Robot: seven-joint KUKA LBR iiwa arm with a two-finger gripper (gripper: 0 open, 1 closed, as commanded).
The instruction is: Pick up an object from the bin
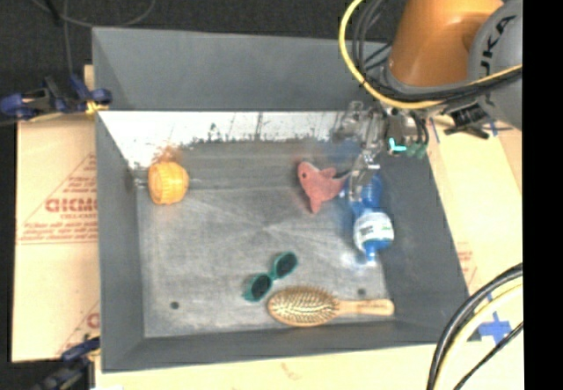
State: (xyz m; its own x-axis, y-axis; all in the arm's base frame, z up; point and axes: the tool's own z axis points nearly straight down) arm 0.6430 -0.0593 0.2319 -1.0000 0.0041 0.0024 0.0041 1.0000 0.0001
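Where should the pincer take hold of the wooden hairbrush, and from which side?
Probably at the handle, from above, closing across it. The hairbrush lies flat near the bin's front wall, handle towards the view's right; the handle is slim, the oval head wide.

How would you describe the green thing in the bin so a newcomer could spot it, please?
Look in the grey bin, along its front wall. Just behind the wooden hairbrush lies a small pair of dark green goggles. Nothing else there is green.

Robotics lab, cabled KUKA arm (440, 27), grey metal bin (220, 71)
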